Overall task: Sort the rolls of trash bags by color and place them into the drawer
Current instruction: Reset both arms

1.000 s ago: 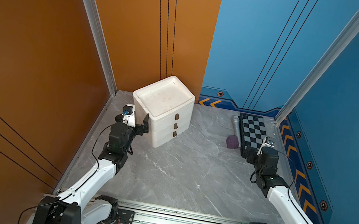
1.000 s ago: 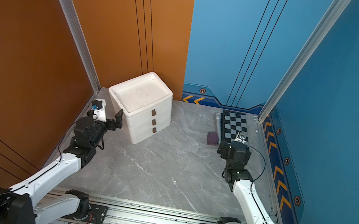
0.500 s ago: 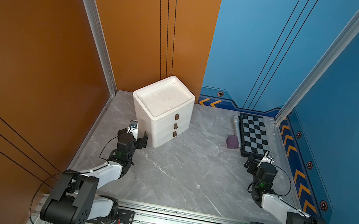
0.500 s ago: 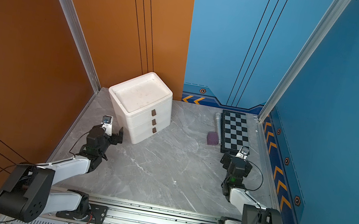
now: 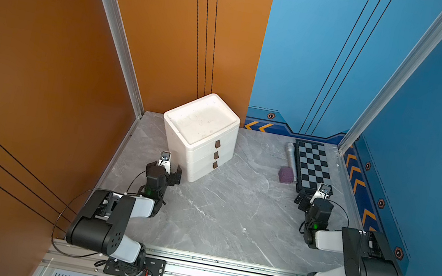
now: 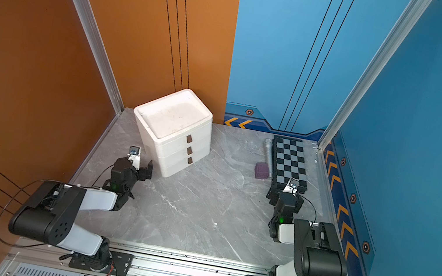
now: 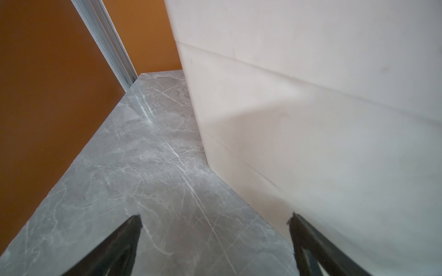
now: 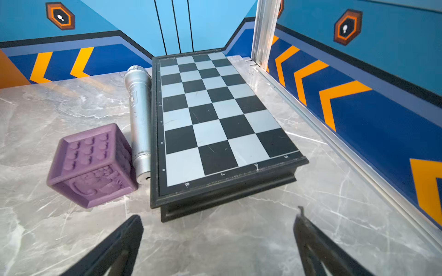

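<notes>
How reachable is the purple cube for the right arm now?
Probably yes: the right gripper stands open, empty, and the purple cube lies just ahead beside the microphone with bare table between.

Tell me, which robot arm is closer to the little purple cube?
The right. The right end effector sits just short of the cube, by the chessboard's near end; the left end effector is across the table beside the white drawer unit.

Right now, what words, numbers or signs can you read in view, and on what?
"8", "7", "6", "5": along the near edge of the chessboard.
Marks on its side edge: too small to read.
On the purple cube: raised patterns, no words.
On the microphone: small marking, blurred.
On the wall hexagons: white keyhole-like symbol, no words.
On the drawer unit: nothing.
</notes>
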### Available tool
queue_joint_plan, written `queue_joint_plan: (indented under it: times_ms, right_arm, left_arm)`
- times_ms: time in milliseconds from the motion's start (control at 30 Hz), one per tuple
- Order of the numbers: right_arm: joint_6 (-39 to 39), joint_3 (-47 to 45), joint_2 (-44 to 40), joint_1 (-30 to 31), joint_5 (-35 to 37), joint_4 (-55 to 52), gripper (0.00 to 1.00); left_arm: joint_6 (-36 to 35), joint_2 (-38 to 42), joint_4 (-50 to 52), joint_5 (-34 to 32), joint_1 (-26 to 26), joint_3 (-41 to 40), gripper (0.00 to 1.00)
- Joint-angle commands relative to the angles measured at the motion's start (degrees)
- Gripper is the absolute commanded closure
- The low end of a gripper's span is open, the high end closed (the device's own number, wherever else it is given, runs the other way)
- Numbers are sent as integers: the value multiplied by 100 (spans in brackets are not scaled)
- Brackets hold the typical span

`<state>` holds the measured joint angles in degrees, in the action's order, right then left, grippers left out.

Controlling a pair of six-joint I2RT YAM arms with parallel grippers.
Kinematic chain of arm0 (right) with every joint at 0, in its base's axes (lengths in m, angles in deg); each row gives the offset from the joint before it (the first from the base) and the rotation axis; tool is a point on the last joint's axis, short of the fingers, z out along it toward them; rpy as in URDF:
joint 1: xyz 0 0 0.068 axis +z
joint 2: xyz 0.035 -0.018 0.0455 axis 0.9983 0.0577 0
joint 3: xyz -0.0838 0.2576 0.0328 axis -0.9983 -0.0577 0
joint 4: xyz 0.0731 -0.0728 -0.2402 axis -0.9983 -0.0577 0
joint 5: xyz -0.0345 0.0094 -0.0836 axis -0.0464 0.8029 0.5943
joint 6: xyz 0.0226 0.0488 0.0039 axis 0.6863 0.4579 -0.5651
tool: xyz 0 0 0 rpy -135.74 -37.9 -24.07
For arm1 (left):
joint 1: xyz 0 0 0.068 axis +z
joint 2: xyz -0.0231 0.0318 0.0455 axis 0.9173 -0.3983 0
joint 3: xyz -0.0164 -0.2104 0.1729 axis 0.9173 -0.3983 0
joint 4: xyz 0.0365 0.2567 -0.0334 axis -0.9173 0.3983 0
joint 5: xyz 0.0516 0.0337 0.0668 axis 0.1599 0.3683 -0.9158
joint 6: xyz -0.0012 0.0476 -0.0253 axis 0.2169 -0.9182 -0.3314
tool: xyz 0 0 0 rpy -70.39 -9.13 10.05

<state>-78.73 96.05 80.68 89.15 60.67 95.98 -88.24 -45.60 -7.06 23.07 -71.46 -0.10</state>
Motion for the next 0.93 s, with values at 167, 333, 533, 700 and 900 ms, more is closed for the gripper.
queue_joint_plan:
  times_ms: [167,333,533,700,900]
  right_arm:
    - [-297,267,65,150,171,-72,0]
    - [-308,264,62,158,190,-77,0]
    - [-330,313,61,167,157,-165,0]
    - [-323,314,68,167,157,-167,0]
    - [-307,346,56,113,34,-226,0]
  left_arm:
    - [113,-342,-539,-316,89,28,2]
    - [230,-344,-512,-797,55,42,2]
    - [103,-357,-521,-871,-61,53,2]
    - [94,-384,-506,-836,-58,78,2]
    - [199,-319,-195,-370,153,174,2]
